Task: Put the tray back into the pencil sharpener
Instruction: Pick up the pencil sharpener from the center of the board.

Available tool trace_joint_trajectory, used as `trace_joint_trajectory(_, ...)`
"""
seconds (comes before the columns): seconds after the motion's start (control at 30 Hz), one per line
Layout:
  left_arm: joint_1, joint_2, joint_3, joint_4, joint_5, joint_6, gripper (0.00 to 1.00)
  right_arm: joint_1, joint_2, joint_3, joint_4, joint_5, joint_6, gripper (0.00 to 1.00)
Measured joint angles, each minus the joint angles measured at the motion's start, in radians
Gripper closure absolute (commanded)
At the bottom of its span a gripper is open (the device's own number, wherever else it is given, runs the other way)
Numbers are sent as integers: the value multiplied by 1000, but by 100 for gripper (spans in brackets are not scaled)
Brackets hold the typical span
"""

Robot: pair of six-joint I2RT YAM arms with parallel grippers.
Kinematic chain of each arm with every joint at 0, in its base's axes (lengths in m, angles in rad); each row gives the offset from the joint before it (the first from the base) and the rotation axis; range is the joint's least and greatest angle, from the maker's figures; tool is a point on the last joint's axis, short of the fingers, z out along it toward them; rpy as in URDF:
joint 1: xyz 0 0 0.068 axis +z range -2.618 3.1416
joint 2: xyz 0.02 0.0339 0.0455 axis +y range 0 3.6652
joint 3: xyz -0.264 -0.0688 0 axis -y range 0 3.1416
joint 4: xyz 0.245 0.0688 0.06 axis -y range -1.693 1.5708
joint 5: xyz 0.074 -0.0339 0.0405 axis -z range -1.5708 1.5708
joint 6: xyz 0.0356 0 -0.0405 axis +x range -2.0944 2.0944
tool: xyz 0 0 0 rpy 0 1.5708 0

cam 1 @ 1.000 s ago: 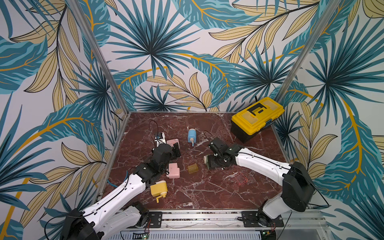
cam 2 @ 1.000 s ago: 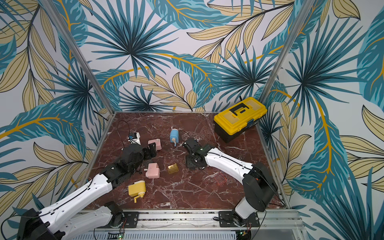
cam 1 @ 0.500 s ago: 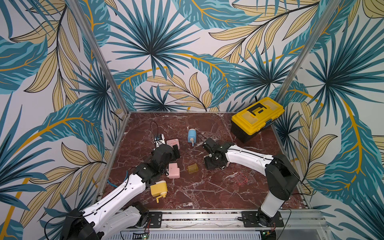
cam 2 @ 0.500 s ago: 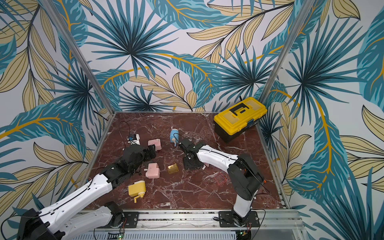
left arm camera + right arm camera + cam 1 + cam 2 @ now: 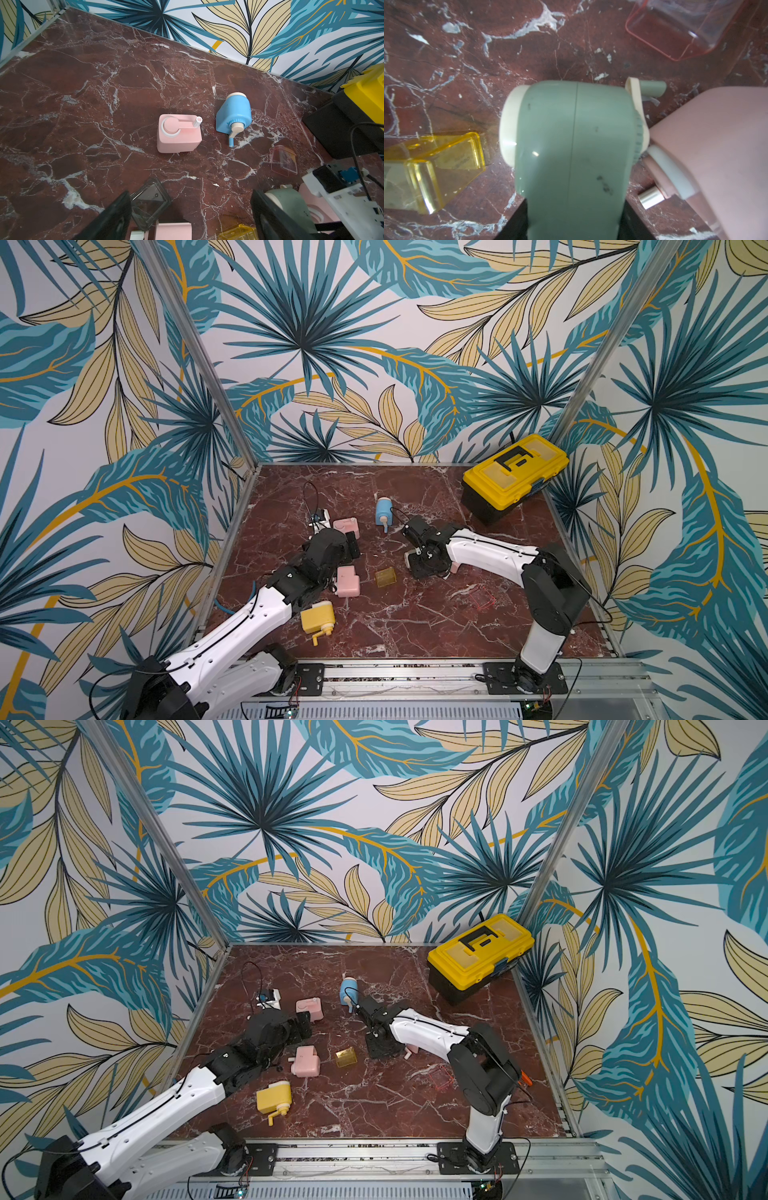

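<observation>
Smoky grey tray (image 5: pixel 150 202) lies on marble table (image 5: pixel 104 83), well below left gripper (image 5: pixel 190 196), not yet inserted. Left jaws wide, empty, likely poised to take it. Right gripper (image 5: pixel 575 223) clamps green sharpener (image 5: pixel 571 145) by body, probably steadying it for insertion. Only wrist views show tray and clamp. In both top views arms hide them, and yellow tray (image 5: pixel 385 576) lies apart.

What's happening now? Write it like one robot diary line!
left gripper: open, empty | right gripper: jaws flank green sharpener, grip unclear | yellow tray, red tray: loose on table
</observation>
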Motion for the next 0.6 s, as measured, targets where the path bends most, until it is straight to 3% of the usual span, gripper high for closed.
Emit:
trace_joint_trajectory(0.37, 0, -13, 6, -9, 12, 38, 8, 0, -35, -17, 2, -77, -14, 65)
trace_joint_trajectory(0.6, 0, -14, 106, -16, 154, 286, 8, -4, -222, -64, -5, -230, -105, 66)
